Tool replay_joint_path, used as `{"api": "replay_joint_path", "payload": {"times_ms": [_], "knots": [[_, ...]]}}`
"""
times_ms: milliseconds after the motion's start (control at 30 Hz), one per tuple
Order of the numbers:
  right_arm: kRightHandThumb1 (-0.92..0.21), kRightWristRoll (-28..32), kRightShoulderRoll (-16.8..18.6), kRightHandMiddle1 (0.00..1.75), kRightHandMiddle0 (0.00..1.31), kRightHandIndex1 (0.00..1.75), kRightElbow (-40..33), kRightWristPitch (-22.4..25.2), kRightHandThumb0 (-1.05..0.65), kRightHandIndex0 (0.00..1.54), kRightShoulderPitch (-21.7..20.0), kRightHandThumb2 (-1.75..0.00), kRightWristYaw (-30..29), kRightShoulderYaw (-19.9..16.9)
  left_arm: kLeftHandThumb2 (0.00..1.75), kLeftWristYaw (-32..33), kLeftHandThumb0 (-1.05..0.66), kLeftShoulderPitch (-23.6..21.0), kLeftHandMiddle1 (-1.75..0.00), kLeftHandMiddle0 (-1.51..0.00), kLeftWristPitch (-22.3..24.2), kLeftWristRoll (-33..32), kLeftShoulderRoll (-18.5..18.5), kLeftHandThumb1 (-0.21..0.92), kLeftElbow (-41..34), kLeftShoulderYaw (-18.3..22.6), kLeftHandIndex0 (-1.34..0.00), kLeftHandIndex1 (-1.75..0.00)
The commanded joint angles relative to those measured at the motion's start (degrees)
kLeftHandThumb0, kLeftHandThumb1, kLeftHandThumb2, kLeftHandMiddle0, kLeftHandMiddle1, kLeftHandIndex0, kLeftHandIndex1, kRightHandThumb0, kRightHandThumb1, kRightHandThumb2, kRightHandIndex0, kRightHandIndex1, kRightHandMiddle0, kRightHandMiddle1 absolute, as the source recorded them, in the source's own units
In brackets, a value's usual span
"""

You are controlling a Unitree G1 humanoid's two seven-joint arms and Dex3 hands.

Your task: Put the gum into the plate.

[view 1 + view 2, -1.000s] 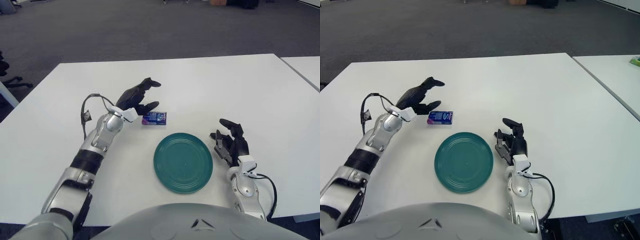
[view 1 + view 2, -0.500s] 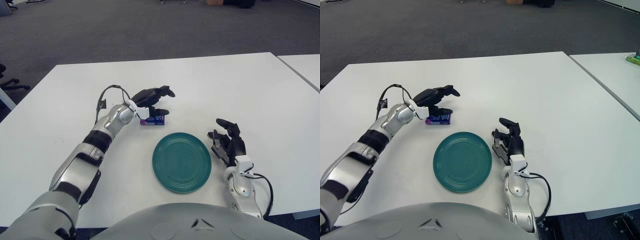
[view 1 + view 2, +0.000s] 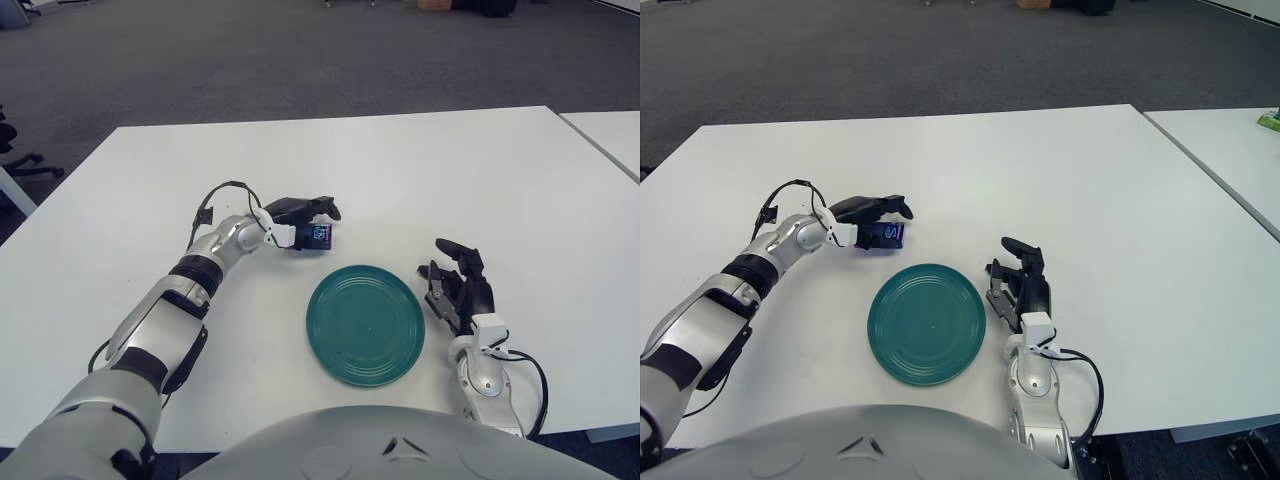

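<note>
A small blue gum pack [image 3: 320,236] lies at my left hand [image 3: 305,222], whose black fingers are open around it just above the white table [image 3: 420,170]. The pack lies flat and sits a little behind and to the left of the round teal plate [image 3: 365,323]. The plate lies flat near the table's front edge and holds nothing. My right hand [image 3: 458,288] rests on the table just right of the plate, fingers relaxed and holding nothing.
A second white table [image 3: 610,135] stands to the right across a narrow gap. Dark carpet [image 3: 250,60] lies beyond the table's far edge. A black cable [image 3: 215,192] loops over my left wrist.
My left hand reached right over the gum pack and came down around it. The right hand has stayed in place.
</note>
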Motion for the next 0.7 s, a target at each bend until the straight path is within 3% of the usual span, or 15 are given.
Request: {"api": "replay_joint_path", "payload": {"times_ms": [0,300,667], "knots": [[-0.85,0.32,-0.12,1.06,0.11,0.88,2.23,1.9,-0.4,0.46,1.4,-0.77,0.33,-0.46,0.33,-2.27,-0.64,0.2,-0.14,-0.34,-0.11,-0.02,0.32,0.84,1.04,-0.8,-0.15,-1.15],[-0.86,0.76,-0.03,1.06,0.11,0.89,2.47,1.74,-0.39,0.46,1.52,-0.77,0.73,-0.68,0.49,-4.93,-0.58,-0.14,-0.11,-0.36,0.53,0.25,0.59,0.71,4.98,-1.49,-0.16,-1.18],[-0.92,0.91,-0.89,1.03,0.07,0.82,2.47,1.7,-0.44,0.45,1.72,-0.72,1.26,-1.63,0.76,-2.96,-0.5,-0.67,-0.1,-0.38,-0.7,2.0,1.87,0.52,8.62,-2.97,-0.21,-1.25]]}}
